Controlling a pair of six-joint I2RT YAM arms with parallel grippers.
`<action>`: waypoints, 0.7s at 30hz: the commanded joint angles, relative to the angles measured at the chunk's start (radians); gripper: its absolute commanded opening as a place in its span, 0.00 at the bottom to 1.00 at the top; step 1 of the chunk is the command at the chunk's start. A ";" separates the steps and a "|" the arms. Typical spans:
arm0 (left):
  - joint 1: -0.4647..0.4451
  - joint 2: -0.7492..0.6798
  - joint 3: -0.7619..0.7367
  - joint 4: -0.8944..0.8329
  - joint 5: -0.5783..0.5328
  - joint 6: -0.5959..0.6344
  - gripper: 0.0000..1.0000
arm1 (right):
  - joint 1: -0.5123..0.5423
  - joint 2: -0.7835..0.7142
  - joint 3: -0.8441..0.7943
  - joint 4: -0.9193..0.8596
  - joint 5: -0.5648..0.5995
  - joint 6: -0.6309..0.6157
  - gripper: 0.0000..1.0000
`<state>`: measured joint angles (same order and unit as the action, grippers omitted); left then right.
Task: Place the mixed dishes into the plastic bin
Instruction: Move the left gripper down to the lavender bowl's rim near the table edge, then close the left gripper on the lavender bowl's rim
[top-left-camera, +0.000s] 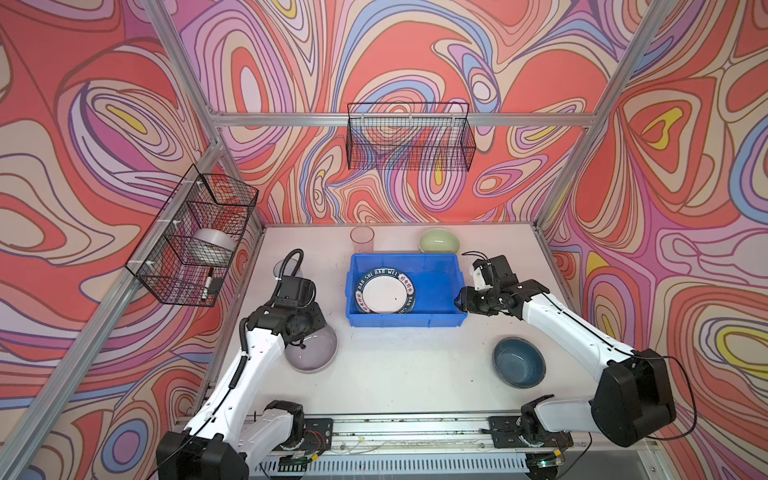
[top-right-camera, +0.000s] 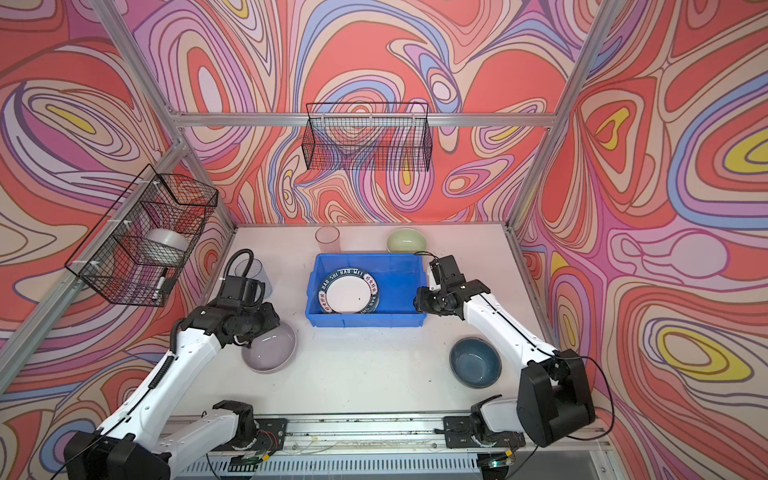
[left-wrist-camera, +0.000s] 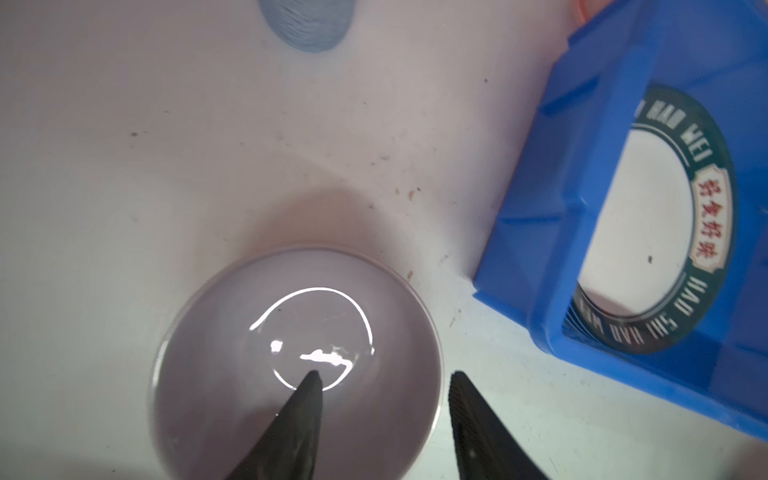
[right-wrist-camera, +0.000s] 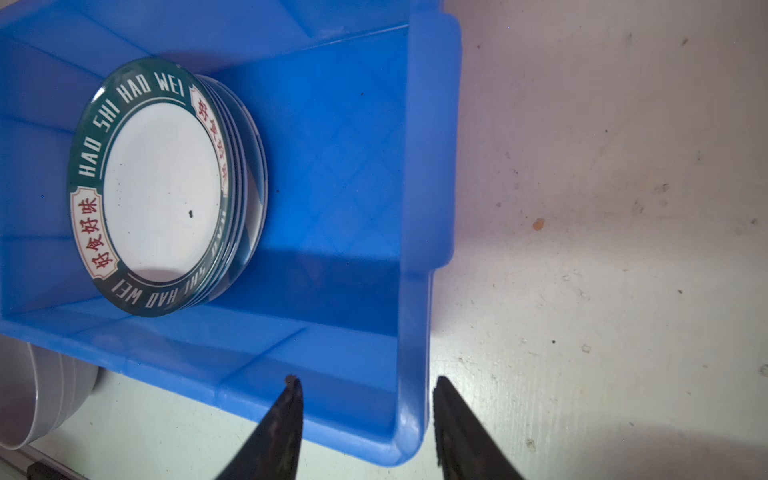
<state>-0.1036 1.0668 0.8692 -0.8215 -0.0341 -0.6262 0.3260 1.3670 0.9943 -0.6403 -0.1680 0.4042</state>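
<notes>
- Plastic bin (top-left-camera: 405, 321) (top-right-camera: 365, 321): bright blue tub at the middle of the white table (top-left-camera: 395, 386), long side facing the arms' bases.
- White plate with lettered dark rim (top-left-camera: 384, 296) (top-right-camera: 348, 295): inside the bin, toward its left half, face up. The right wrist view (right-wrist-camera: 162, 187) shows it lying on top of other plates, of which only the edges show.
- Grey bowl (top-left-camera: 316, 353) (top-right-camera: 272, 351): upright on the table, outside the bin, near the bin's front left corner and partly under the left wrist.
- Left gripper (left-wrist-camera: 384, 376): released, jaws apart. One finger (left-wrist-camera: 305, 411) hangs over the bowl's inside, the other outside the rim. The rim runs between them with a gap on either side, so nothing is grasped.
- Right gripper (right-wrist-camera: 365, 379) (top-left-camera: 459, 301): jaws apart, astride the bin's right end wall (right-wrist-camera: 415, 249) near its front corner. One finger is on the bin's side of the wall, the other over bare table. Neither is seen pressing the wall.
- Dark blue bowl (top-left-camera: 518, 361) (top-right-camera: 476, 361): upright on the table, front right, well apart from the bin.
- Pale green bowl (top-left-camera: 439, 242) (top-right-camera: 407, 242): just behind the bin's rear right corner.
- Pink tumbler (top-left-camera: 361, 239) (top-right-camera: 327, 240): upright, just behind the bin's rear left corner.
- Clear blue tumbler (top-left-camera: 286, 269) (top-right-camera: 254, 272): left of the bin, partly hidden by the left arm's cable.
- Wire mesh baskets: one on the rear wall (top-left-camera: 409, 137), one on the left wall (top-left-camera: 183, 266). The latter holds a white roll of tape (top-left-camera: 214, 245) and a marker (top-left-camera: 208, 283).
</notes>
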 joint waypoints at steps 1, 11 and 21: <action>0.077 0.060 0.014 -0.092 -0.098 0.034 0.54 | -0.005 -0.011 -0.008 0.022 -0.027 -0.014 0.52; 0.131 0.107 -0.014 -0.149 -0.129 -0.012 0.63 | -0.005 -0.005 0.004 0.025 -0.058 -0.053 0.52; 0.133 0.236 0.004 -0.182 -0.084 0.016 0.72 | -0.005 -0.002 -0.007 0.067 -0.091 -0.056 0.52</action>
<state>0.0257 1.2579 0.8597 -0.9604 -0.1593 -0.6189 0.3260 1.3670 0.9943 -0.6075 -0.2443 0.3595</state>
